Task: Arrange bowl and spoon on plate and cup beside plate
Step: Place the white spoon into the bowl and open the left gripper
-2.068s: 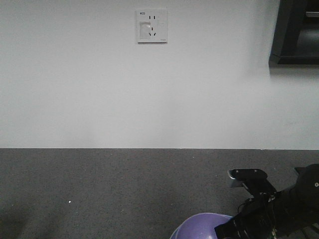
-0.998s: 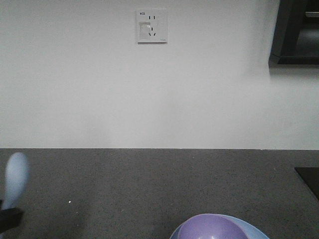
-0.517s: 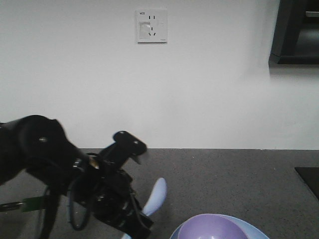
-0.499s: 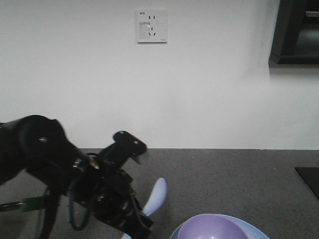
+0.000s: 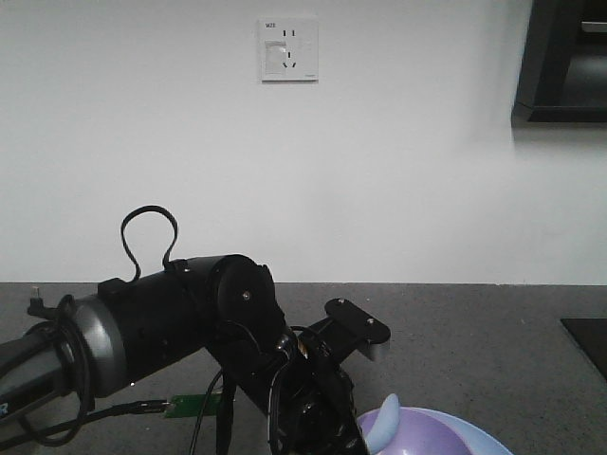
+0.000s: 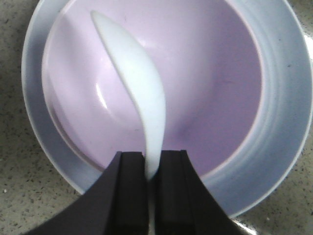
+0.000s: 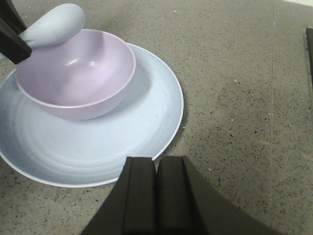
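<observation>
The lavender bowl (image 6: 210,83) sits inside the pale blue plate (image 6: 283,122). My left gripper (image 6: 151,159) is shut on the handle of the white spoon (image 6: 137,93), whose scoop reaches out over the bowl's hollow. In the front view the spoon (image 5: 386,422) pokes up over the bowl (image 5: 432,438) beside the black left arm (image 5: 190,322). My right gripper (image 7: 156,164) is shut with nothing in it, hovering just off the near rim of the plate (image 7: 122,132), with the bowl (image 7: 73,78) and spoon (image 7: 54,24) beyond it. The cup is out of view.
Everything stands on a grey speckled countertop (image 7: 230,98). A white wall with a socket (image 5: 289,49) rises behind. A dark cabinet (image 5: 564,62) hangs at upper right, and a black flat object (image 5: 588,341) lies at the counter's right edge.
The left arm has swung in from the left edge with the spoon and now holds it over the bowl. The right arm, at the bowl two seconds ago, has left the front view.
</observation>
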